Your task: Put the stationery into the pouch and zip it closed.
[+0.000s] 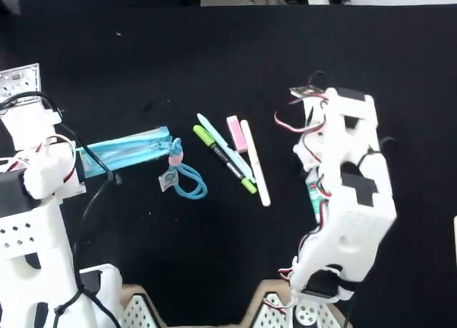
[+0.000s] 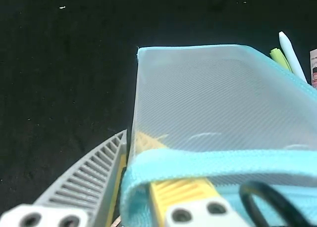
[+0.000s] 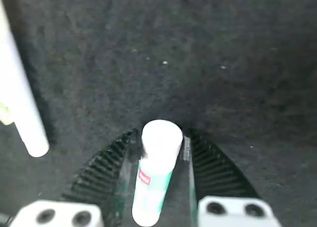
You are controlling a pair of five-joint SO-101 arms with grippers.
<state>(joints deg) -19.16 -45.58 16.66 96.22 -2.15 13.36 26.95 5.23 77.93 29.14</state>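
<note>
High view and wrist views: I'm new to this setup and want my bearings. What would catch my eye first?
The light blue pouch lies on the left arm's side of the black table, its edge clamped in the left gripper. On the other side, the right gripper is closing on a white-capped glue stick. Between them, pens lie side by side.
</note>
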